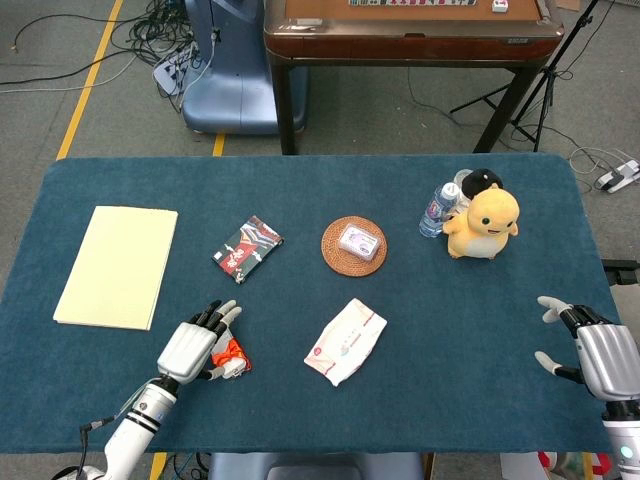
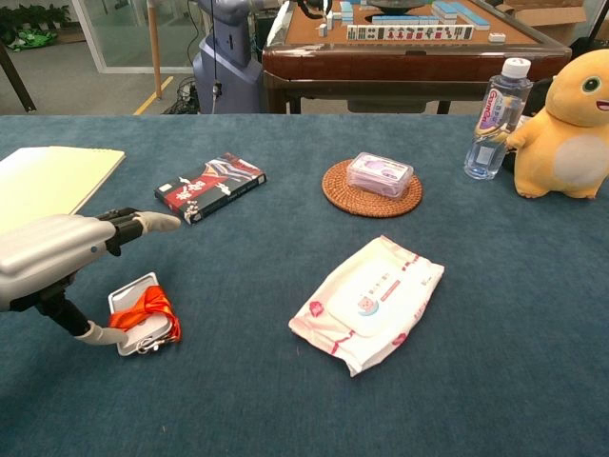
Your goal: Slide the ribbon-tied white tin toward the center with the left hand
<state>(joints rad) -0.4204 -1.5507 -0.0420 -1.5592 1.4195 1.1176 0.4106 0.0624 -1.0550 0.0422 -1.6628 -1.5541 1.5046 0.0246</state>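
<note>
White tin, small, flat, rectangular, orange-red ribbon tied across it (metal clip at the near end). Lies flat on the blue table cloth, front-left area, long axis slightly skewed to the table edge.
</note>
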